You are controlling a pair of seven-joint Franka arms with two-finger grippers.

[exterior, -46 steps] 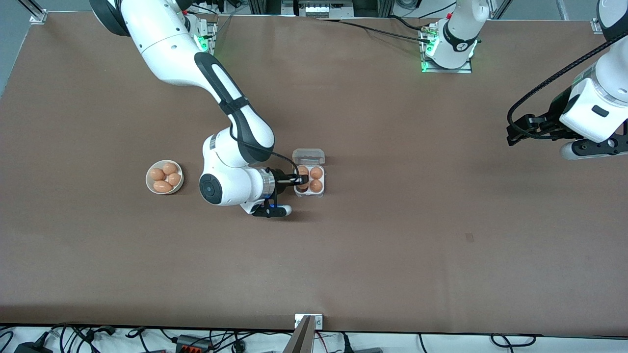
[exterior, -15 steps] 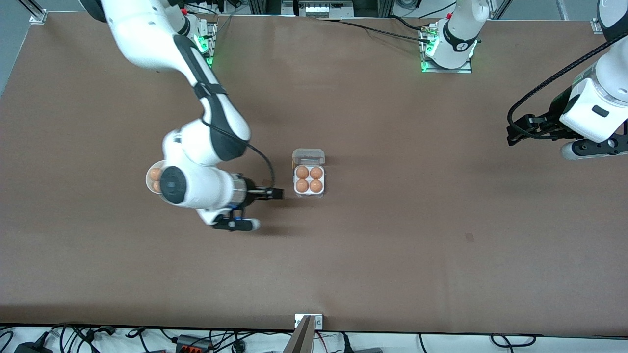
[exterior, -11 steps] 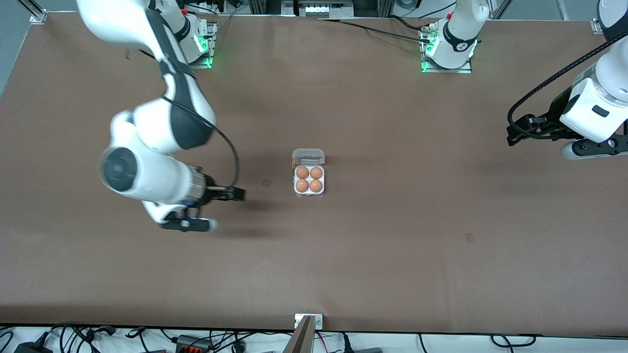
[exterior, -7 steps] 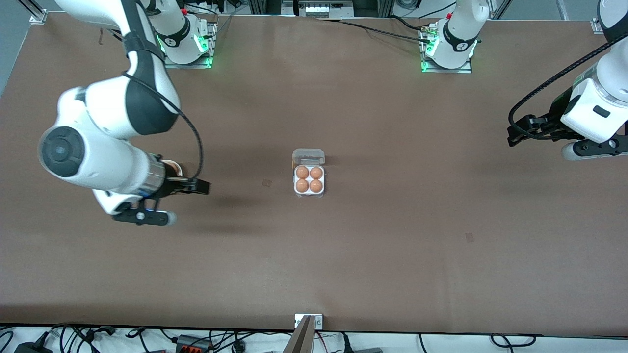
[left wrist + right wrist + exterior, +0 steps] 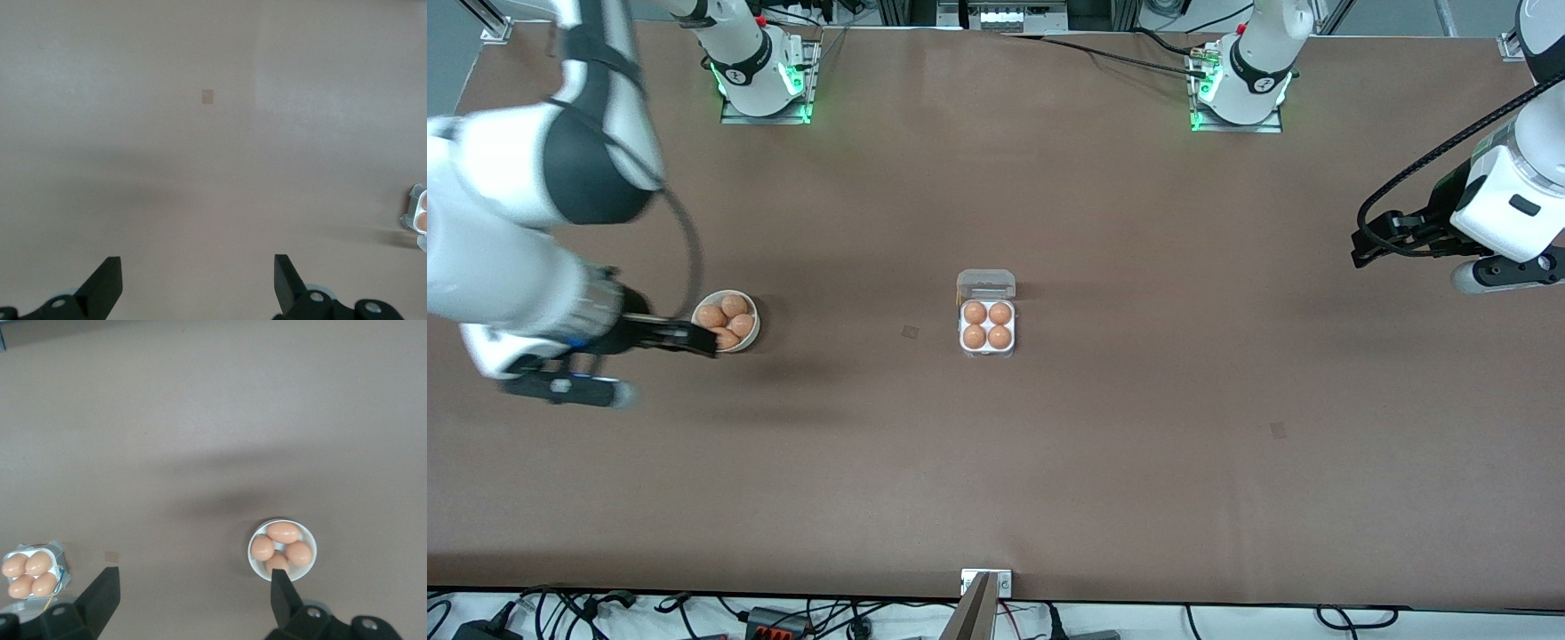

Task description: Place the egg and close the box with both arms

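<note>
- Brown table (image 5: 1138,444) fills the front view. The box (image 5: 987,327) sits in the middle of it with an egg (image 5: 975,312) in each of its four cells, and its clear lid (image 5: 986,284) lies open, flat on the table.
- Also in the front view, the right gripper (image 5: 685,338) hangs over the table just beside the white bowl (image 5: 750,336), which holds four more eggs; its fingers are apart and hold nothing. The left gripper (image 5: 1359,251) waits over the left arm's end of the table, well apart from the box.
- Left wrist view: the two fingers (image 5: 107,287) stand wide apart over bare table, empty. Only a corner of the box (image 5: 417,217) shows at the edge.
- Right wrist view: the fingers (image 5: 99,597) are apart and empty; the bowl (image 5: 253,563) lies under one fingertip, and the full box (image 5: 57,553) is well apart from it.
- My judgement: the placing step looks done, because no cell is free. Closing the lid is what is left.
- The next move calls for both arms to come to the box, one to steady the base and one to fold the lid over the eggs, gently, so that no egg cracks.
</note>
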